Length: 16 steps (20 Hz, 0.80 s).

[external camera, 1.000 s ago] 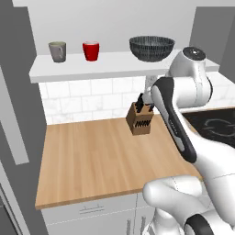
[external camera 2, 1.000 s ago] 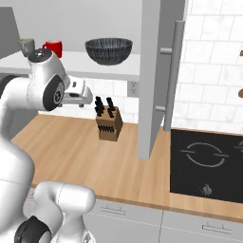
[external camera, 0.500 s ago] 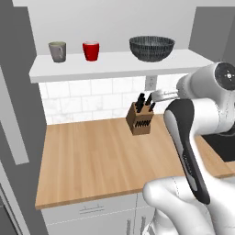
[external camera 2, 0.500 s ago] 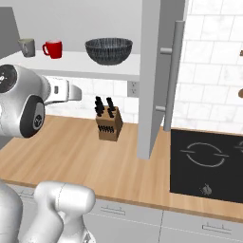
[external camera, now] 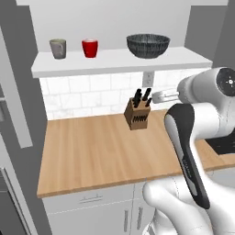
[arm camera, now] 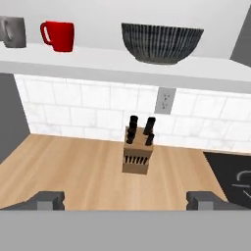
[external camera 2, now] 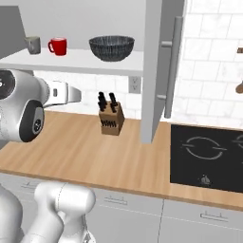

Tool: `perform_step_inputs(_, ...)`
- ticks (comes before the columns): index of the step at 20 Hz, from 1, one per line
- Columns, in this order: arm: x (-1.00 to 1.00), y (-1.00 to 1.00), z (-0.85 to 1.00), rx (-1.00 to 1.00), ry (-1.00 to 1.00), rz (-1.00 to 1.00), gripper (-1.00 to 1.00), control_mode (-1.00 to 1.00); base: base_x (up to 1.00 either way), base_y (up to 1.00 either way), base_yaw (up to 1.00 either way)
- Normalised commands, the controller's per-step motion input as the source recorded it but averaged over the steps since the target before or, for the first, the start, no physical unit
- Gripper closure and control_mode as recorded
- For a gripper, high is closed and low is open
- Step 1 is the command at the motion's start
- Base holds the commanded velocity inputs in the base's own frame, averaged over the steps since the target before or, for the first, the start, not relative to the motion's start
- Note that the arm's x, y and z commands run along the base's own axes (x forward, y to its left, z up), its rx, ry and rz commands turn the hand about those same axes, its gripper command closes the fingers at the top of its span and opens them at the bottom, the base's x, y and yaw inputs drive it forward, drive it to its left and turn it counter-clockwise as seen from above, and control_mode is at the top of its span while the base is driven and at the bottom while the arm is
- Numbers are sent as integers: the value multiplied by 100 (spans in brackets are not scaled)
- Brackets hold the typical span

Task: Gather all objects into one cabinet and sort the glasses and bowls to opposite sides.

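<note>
With our gripper point(arm camera: 125, 200) spread wide and empty at the bottom of the hand view, we judge the ribbed bowl point(arm camera: 162, 42), at the upper middle on the shelf point(arm camera: 122, 65), rigid, rather heavy and best pinched over its rim.

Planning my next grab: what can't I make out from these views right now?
- Matte grey cup: cut by the hand view's left edge.
- Second grey cup: none visible on the long white shelf.
- Black cooktop: cut by the frame edge.

text: none legible | labels: none | brands: none | numbers: none
</note>
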Motion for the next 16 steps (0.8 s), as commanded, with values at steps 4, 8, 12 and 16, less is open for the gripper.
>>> perform_step_inputs(4, 0, 0, 0, 0, 0, 0, -100, 100, -100, 0, 0)
perform_step_inputs(8, 0, 0, 0, 0, 0, 0, -100, 100, -99, -7, -5)
perform_step_inputs(12, 0, 0, 0, 0, 0, 0, -100, 100, -69, -47, -15)
perform_step_inputs(16, 0, 0, 0, 0, 0, 0, -100, 100, -49, -84, -16)
